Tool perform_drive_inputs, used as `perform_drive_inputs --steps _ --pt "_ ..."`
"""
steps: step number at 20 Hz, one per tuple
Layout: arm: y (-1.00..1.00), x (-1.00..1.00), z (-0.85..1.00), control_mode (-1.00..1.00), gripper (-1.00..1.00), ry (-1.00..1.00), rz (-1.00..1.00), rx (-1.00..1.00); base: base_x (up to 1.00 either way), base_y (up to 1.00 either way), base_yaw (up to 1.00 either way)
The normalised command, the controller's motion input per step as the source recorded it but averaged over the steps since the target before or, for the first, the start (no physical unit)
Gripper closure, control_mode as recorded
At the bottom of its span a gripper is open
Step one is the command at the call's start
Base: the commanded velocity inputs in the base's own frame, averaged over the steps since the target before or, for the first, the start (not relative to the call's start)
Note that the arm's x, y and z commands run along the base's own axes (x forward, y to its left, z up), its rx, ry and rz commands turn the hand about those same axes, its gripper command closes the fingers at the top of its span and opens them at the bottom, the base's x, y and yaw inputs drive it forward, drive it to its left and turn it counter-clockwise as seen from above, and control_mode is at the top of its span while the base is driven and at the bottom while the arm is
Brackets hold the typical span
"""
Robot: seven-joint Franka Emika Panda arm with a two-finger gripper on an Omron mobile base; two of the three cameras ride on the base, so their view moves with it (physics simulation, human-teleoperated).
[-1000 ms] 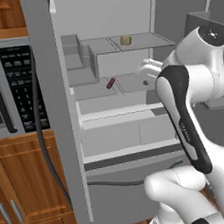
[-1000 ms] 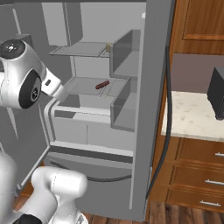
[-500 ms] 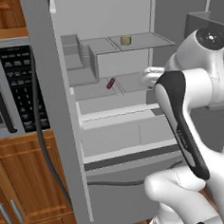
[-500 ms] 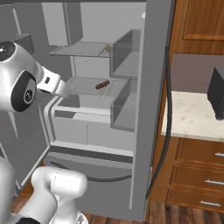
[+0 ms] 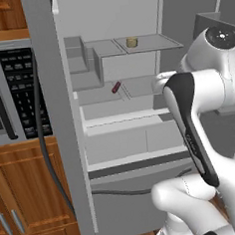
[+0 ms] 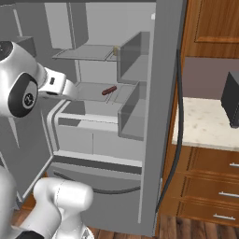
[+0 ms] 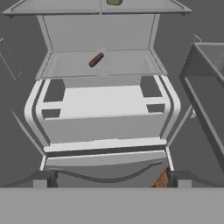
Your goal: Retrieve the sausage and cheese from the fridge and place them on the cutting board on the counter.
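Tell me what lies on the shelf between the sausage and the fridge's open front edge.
Nothing: in the hand view the glass shelf is bare from the sausage forward to its front edge; the cheese sits one shelf higher.

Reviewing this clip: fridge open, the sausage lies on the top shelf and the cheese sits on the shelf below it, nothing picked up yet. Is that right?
Not quite: the two are swapped. The cheese sits on the top shelf of the open fridge, and the dark red sausage lies on the shelf below it. The left base view shows this plainly. The rest holds: nothing has been picked up yet.
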Motion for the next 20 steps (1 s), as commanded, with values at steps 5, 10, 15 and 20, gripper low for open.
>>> perform_drive_inputs --steps 5,10,15,20 --pt "-0.06 -0.01 0.08 -1.0 -1.0 0.0 0.06 -0.06 0.0 0.0 0.0" --pt "-0.06 -0.08 0.08 -1.0 -1.0 0.0 0.03 -0.04 0.0 0.0 0.0" --pt "-0.03 -0.13 0.04 -1.0 -1.0 0.0 0.0 -0.03 0.0 0.0 0.0" --pt "0.0 0.01 0.0 1.0 -1.0 0.0 0.0 0.0 0.17 0.0 0.0"
